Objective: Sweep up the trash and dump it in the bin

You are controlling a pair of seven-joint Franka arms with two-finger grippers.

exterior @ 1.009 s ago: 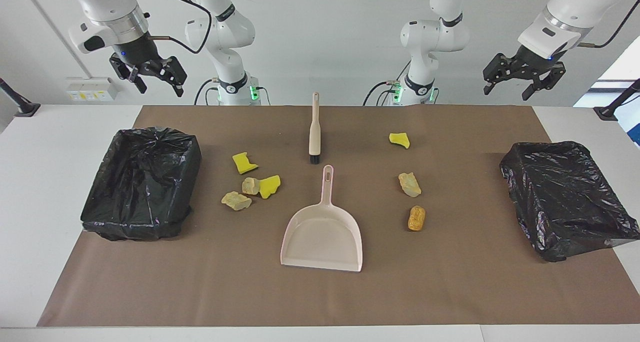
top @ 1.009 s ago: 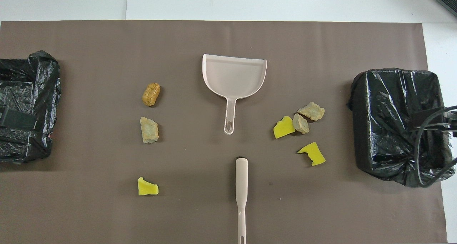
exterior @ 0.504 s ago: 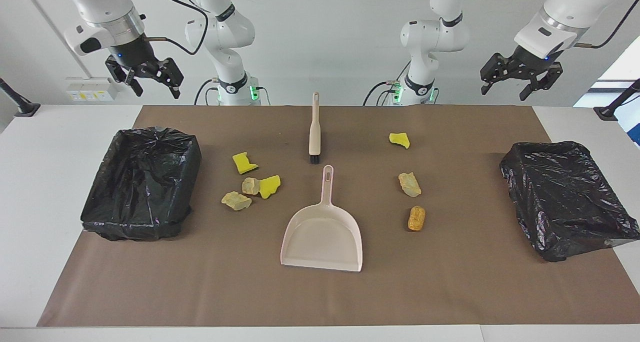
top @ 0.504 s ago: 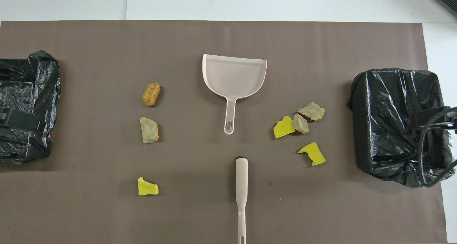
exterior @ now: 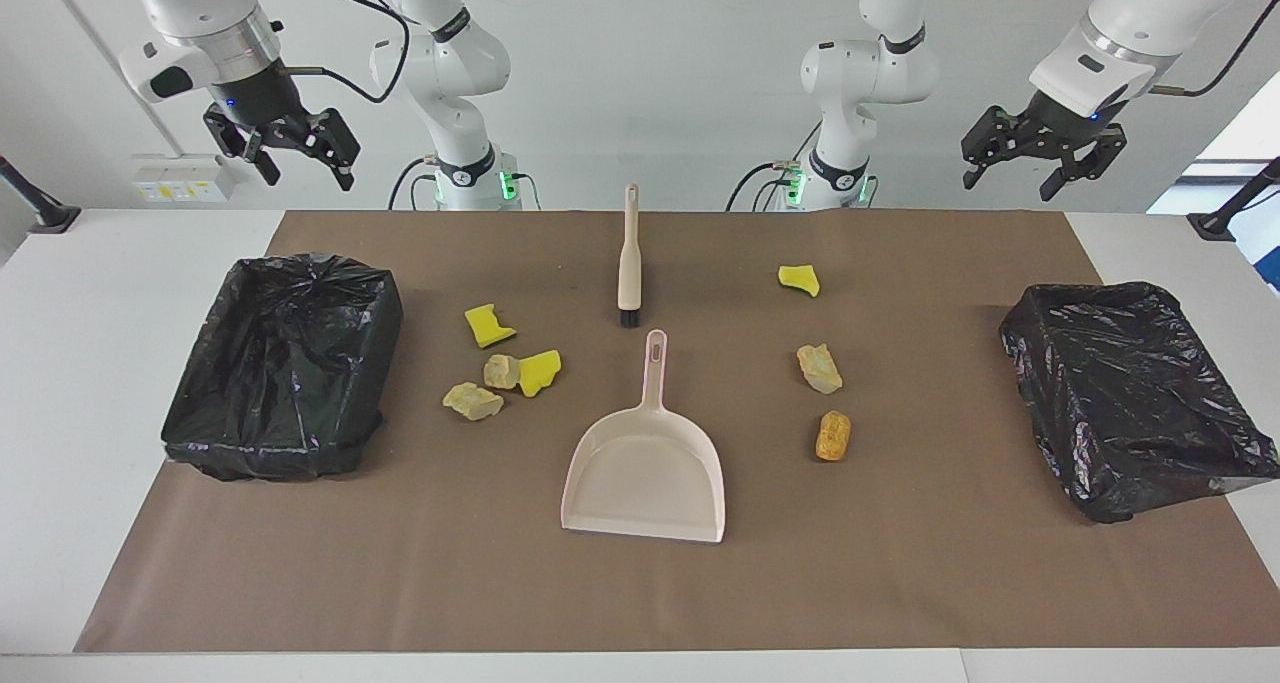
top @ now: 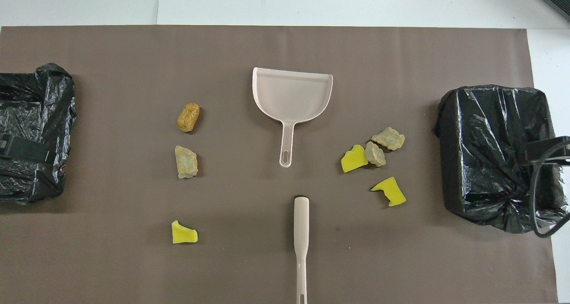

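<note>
Since a second ago: right gripper (exterior: 292,150) drawn slightly outward, left gripper (exterior: 1044,156) barely shifted; both spread, empty, above the bins. Trash (exterior: 503,368) untouched on the mat, flanking brush (exterior: 629,259) and dustpan (exterior: 645,458), laid centrally within either arm's reach.

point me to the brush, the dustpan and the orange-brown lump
brush (exterior: 629,263), facing view, on the beige handle just above the black bristles.
dustpan (exterior: 645,483), facing view, on the bare floor of the pan.
orange-brown lump (top: 189,117), overhead view, on the middle of its top.
</note>
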